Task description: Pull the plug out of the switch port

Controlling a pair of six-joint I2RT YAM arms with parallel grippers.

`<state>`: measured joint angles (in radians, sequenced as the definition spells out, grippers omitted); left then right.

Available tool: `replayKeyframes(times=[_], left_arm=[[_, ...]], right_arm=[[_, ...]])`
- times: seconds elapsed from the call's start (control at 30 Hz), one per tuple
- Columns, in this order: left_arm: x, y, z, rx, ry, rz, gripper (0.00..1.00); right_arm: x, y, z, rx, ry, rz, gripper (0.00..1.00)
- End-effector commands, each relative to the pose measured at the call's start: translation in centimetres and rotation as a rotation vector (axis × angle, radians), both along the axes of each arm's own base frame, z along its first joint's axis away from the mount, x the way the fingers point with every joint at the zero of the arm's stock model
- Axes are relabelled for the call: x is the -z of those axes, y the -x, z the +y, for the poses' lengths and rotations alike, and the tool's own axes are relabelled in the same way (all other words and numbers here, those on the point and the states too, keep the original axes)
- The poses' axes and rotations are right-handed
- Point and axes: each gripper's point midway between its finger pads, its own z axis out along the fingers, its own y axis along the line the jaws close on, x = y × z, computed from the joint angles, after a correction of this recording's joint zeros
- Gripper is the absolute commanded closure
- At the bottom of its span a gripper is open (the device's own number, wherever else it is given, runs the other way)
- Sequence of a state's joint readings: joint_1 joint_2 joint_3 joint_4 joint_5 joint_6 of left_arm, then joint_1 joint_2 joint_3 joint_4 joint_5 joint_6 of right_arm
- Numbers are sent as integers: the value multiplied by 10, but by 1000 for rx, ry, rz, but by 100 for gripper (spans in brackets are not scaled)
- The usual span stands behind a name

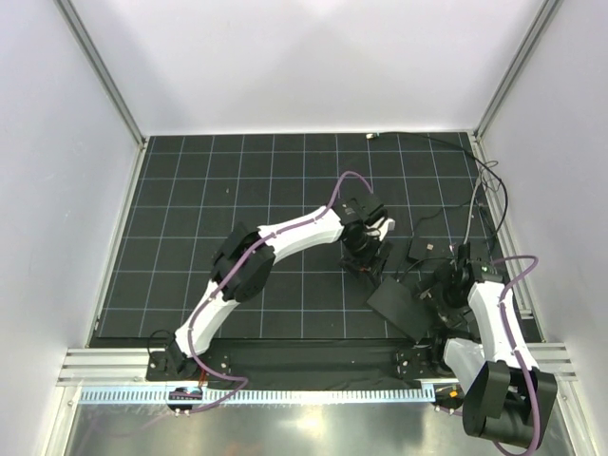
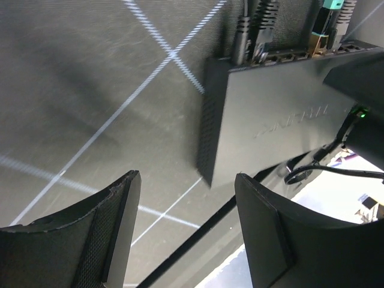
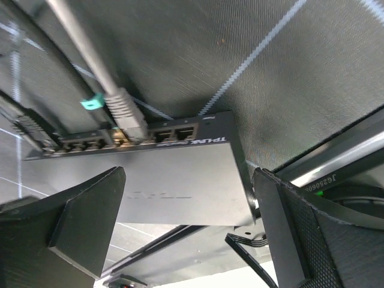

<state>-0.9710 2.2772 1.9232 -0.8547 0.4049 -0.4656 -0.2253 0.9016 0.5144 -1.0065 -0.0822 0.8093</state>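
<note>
1. The left arm reaches from its base at the lower left of the overhead view, bends at the elbow, and stretches to mid-frame. The left gripper [image 1: 367, 258] points down over the black grid-lined mat [image 1: 237, 190].
2. In the left wrist view the left gripper [image 2: 186, 234] has its jaws spread wide, holding nothing. Its dark fingers [image 2: 90, 240] fill the bottom corners.
3. The right arm rises from the lower right of the overhead view and folds back. The right gripper [image 1: 439, 285] hangs over the flat matte black switch box [image 1: 399, 306].
4. The right gripper [image 3: 189, 228] is also open and empty, with the switch box [image 3: 162, 177] between and beyond its fingers.
5. The small dark ribbed plug [image 2: 264, 27] on a thin black cable sits at the upper centre of the left wrist view, seated in the switch port [image 2: 265, 57] on the box's far edge.
6. A grey connector [image 3: 127, 114] and a teal clip [image 3: 90, 102] sit in neighbouring ports.
</note>
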Motion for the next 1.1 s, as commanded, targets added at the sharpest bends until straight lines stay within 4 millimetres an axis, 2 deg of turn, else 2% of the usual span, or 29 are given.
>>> replayKeyframes(times=[0.0, 0.2, 0.47, 0.5, 0.57, 0.6, 0.63, 0.73, 0.97, 1.07], left_arm=[[-9, 5, -19, 50, 58, -5, 33], [-3, 5, -23, 55, 43, -8, 35], [-10, -20, 0, 11, -77, -148, 36], [-11, -26, 4, 0, -100, -182, 36], [-23, -30, 8, -3, -106, -226, 36], [-27, -34, 11, -10, -113, -247, 36], [-31, -34, 12, -10, -109, -260, 36], [-46, -32, 9, 4, -65, -266, 37], [-53, -17, 1, 58, 6, -204, 39], [-55, -12, -3, 73, 34, -179, 46]], right_arm=[[3, -3, 8, 16, -43, -42, 4], [3, -16, 21, 11, -128, -97, 12], [-6, -24, 37, 17, -228, -138, 18], [-8, -20, 35, 18, -216, -120, 18], [-21, -25, 25, 10, -155, -143, 18], [-22, -17, 17, 14, -103, -99, 16], [-34, -24, 11, -9, -72, -120, 15], [-41, -25, -1, -47, -12, -71, 12], [-29, -17, -1, -50, -17, -26, 12], [-22, -18, 3, -63, -34, -34, 12]])
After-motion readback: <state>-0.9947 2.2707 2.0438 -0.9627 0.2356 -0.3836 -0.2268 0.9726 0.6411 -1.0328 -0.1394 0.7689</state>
